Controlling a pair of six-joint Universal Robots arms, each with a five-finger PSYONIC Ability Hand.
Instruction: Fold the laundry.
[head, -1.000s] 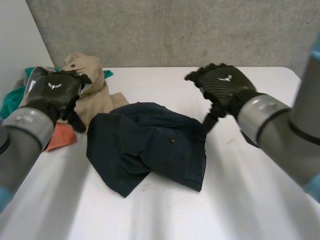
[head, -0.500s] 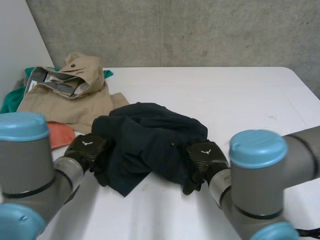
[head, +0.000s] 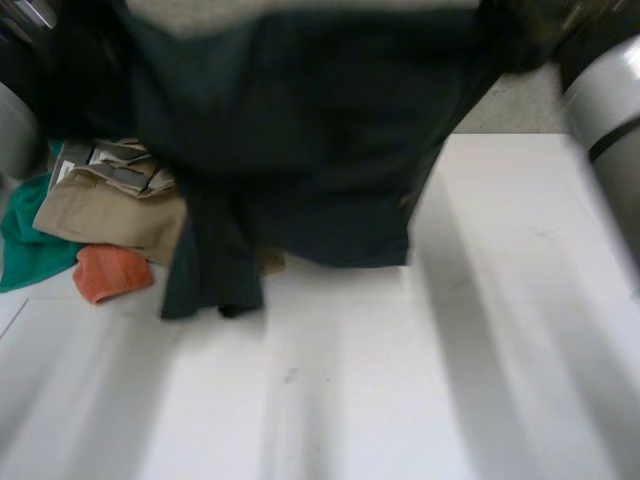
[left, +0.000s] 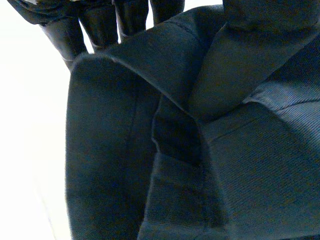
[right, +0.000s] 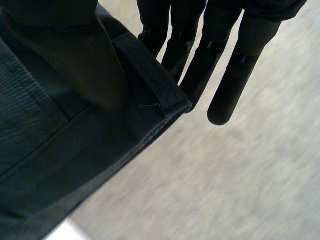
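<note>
A dark navy garment (head: 300, 150) hangs spread in the air close to the head view, its lower edge and one dangling leg just above the white table (head: 420, 380). My left hand (left: 100, 25) pinches one upper corner of the garment (left: 150, 150) between its thumb and fingers. My right hand (right: 200, 50) pinches the other upper corner, its thumb pressed onto the waistband (right: 150, 80) against its fingers. In the head view the right hand (head: 540, 30) is at the garment's upper right corner, with the right arm (head: 610, 110) beside it.
Beige trousers (head: 110, 200) lie crumpled at the table's left, over a teal cloth (head: 25, 240) and beside an orange cloth (head: 110, 272). A concrete wall stands behind the table.
Both hands dropped onto the navy garment's near edge, closed on it and lifted it off the table. It now hangs spread between them.
</note>
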